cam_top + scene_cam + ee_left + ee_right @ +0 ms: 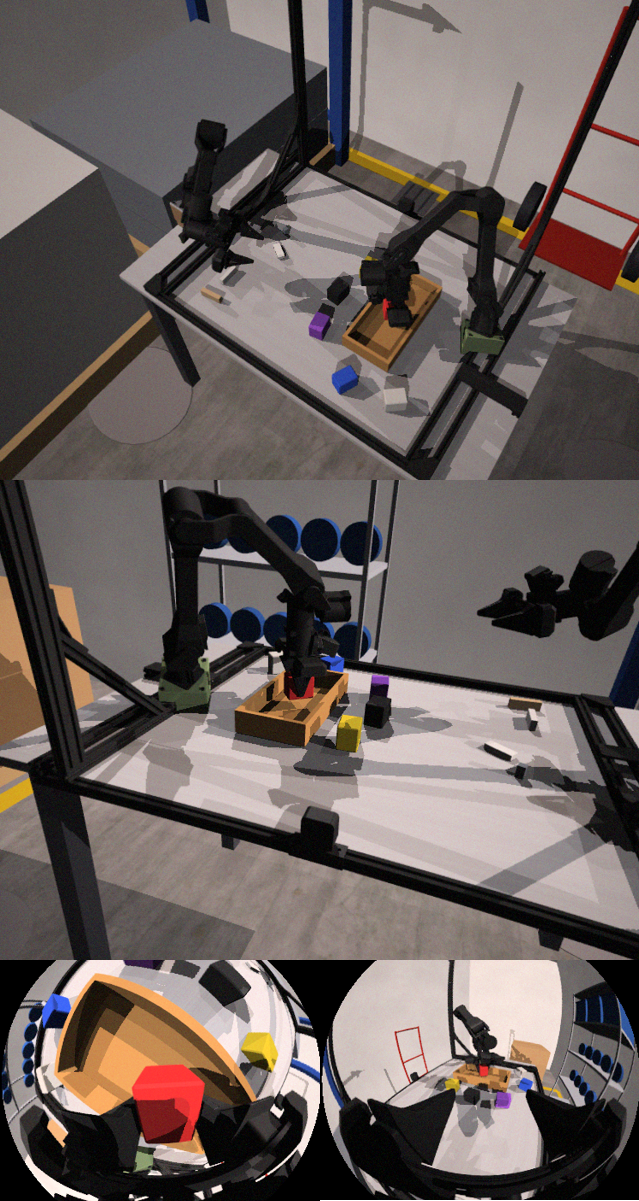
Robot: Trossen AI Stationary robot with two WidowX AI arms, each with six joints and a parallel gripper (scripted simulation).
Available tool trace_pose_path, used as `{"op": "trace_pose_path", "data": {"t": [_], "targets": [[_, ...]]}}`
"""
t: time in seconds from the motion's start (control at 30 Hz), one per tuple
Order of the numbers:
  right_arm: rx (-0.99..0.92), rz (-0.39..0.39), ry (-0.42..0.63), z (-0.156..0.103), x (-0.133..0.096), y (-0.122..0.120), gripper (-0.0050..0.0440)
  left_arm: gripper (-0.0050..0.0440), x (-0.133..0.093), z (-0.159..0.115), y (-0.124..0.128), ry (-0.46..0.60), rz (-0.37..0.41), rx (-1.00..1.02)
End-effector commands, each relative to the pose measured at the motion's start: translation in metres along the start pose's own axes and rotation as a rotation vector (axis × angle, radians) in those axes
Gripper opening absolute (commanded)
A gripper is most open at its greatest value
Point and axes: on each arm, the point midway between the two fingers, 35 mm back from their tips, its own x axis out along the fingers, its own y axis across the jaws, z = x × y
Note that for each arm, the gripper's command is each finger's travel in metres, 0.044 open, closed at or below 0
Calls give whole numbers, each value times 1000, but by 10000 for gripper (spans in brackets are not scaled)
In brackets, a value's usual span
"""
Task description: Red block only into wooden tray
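Observation:
My left gripper (388,308) is shut on the red block (385,308) and holds it low inside the wooden tray (387,322), over the tray's far half. The red block also shows in the exterior view (300,686) and in the left wrist view (167,1109), between the fingers above the tray floor (132,1058). The tray lies flat and right side up on the table (290,705). My right gripper (238,248) is open and empty, raised at the far left side of the table; it also shows in the exterior view (503,615).
Around the tray lie a black block (338,289), a purple block (319,324), a blue block (344,379), a white block (395,399) and a yellow block (348,733). Small wooden and white pieces (212,294) lie near the right arm. The left arm's green mount (481,340) stands beside the tray.

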Motion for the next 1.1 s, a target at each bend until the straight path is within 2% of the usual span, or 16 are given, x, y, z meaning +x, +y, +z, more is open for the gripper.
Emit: {"op": "trace_pose_path", "data": {"t": [0.0, 0.53, 1.07], "targets": [[4, 2, 1, 0, 0, 0, 400, 0, 4, 0, 0, 5, -5, -7], [4, 2, 1, 0, 0, 0, 400, 0, 4, 0, 0, 5, -5, -7], [4, 2, 1, 0, 0, 0, 400, 0, 26, 0, 0, 5, -4, -7]]}}
